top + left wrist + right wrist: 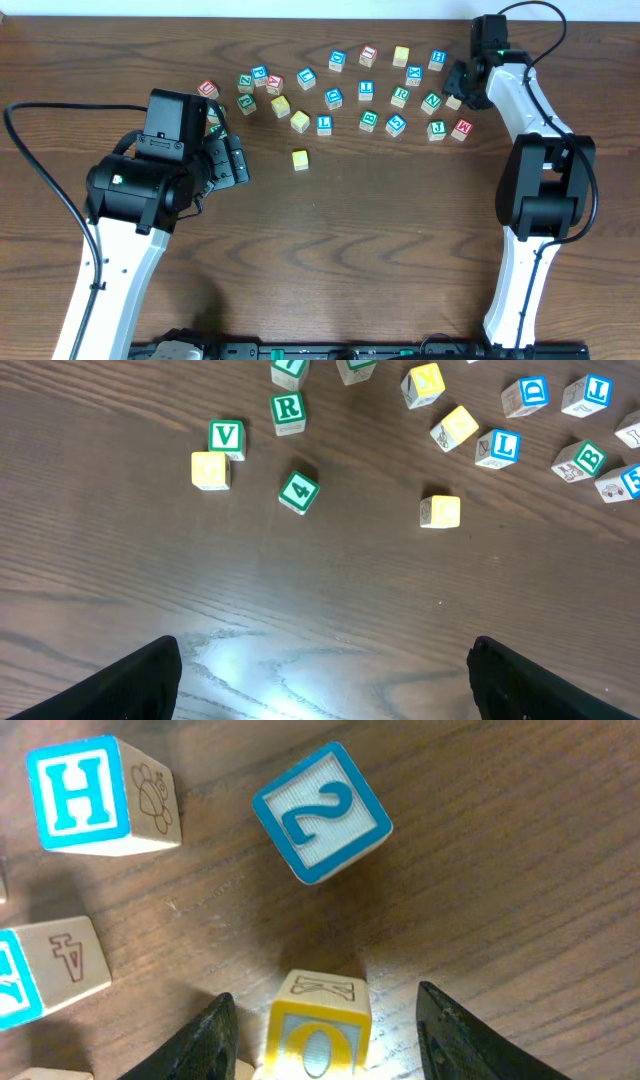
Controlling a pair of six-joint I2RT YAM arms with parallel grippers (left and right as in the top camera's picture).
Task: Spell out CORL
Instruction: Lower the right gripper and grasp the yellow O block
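A yellow-framed O cube (318, 1030) stands between the fingers of my right gripper (323, 994). The jaws are open around it, with a narrow gap on the left and a wider one on the right. Overhead, this gripper (462, 88) is at the right end of the scattered cubes, over that cube (454, 102). One yellow-topped cube (300, 159) stands alone below the rows, also seen from the left wrist (440, 511). A blue L cube (500, 447) and a green R cube (288, 410) lie among the others. My left gripper (324, 645) hangs open over bare wood.
Several more letter and number cubes spread across the far half of the table (400, 220). A blue H cube (90, 795) and a blue 2 cube (320, 815) lie just beyond my right fingers. A green V cube (226, 436) and a green 4 cube (298, 491) sit ahead of my left gripper.
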